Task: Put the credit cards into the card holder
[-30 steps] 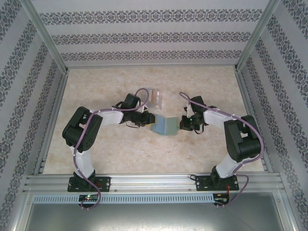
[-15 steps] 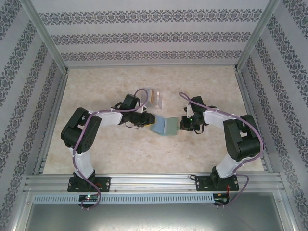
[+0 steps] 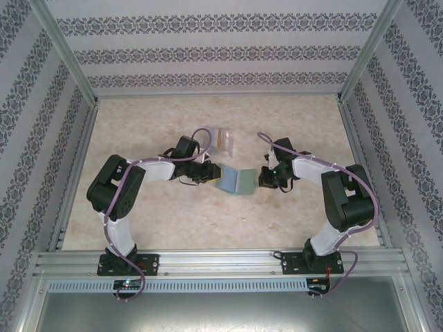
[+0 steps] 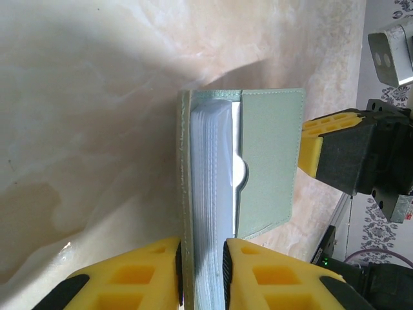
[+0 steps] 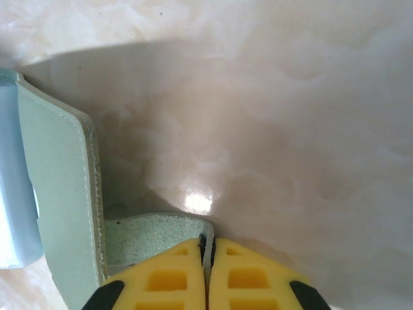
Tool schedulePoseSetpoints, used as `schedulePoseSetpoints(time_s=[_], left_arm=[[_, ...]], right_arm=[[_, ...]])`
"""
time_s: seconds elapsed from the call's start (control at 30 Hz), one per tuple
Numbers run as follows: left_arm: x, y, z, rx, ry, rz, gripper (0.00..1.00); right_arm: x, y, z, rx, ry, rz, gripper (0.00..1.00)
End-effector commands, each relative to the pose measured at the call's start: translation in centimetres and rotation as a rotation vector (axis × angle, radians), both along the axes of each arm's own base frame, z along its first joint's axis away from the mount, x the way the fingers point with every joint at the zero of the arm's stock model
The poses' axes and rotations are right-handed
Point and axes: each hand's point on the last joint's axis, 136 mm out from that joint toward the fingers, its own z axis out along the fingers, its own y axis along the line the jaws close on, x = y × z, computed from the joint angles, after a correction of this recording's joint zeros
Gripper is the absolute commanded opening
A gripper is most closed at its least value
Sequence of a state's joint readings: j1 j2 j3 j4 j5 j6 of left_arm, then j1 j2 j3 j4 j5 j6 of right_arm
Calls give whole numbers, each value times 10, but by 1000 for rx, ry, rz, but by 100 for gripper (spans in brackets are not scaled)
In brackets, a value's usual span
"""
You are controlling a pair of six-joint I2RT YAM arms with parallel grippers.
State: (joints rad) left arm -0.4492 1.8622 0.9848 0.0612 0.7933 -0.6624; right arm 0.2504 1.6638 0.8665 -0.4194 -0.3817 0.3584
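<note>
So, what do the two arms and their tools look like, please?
The left arm and right arm have white links and black joints. A thin purple cable runs along each. The left tool and right tool have blocky yellow fingers with square hollows.

Lab test cell, aluminium frame [image 3: 221,261], patterned wall panels [image 3: 221,52]

The card holder [image 4: 268,161] runs off the picture's bottom edge inside the left tool [image 4: 202,271] (near end unseen). From above, the credit cards [image 3: 221,137] in the clear stand [image 3: 229,145] are too small to count.
</note>
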Motion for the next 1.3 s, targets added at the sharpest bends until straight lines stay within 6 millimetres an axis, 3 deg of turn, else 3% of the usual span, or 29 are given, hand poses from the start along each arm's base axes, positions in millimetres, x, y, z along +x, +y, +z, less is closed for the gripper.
schedulePoseSetpoints(time_s=[0.0,0.13,0.27,0.43,0.63,0.7,0.8,0.87,0.97,1.13,1.2,1.27], left_arm=[[7,1,18,-35,-48,7,27],[6,3,16,-37,-40,9,26],[5,2,15,-39,-34,4,14],[5,2,17,-42,-41,-2,12],[7,-1,24,-62,-51,-12,1],[8,-4,28,-76,-56,-11,0],[11,-4,30,-47,-41,16,0],[13,-4,31,-2,-34,33,0],[16,-4,37,20,-39,72,0],[16,-6,47,70,-50,98,0],[15,-9,48,69,-40,93,0],[15,-12,47,70,-17,92,0]], right_arm=[[0,-4,-2,-23,8,19,5],[1,-4,-2,-24,10,18,6],[1,-3,-3,-26,15,17,6],[1,-3,-3,-24,16,18,6],[1,-4,-2,-29,18,16,8],[2,-2,-2,-26,18,17,14],[5,-1,-3,-45,22,19,46],[8,-6,0,-70,14,7,52],[17,-11,20,-80,-53,-26,55],[36,-30,97,-137,-267,-86,59],[39,-23,127,-87,-339,-86,60],[39,0,146,35,-375,-60,59]])
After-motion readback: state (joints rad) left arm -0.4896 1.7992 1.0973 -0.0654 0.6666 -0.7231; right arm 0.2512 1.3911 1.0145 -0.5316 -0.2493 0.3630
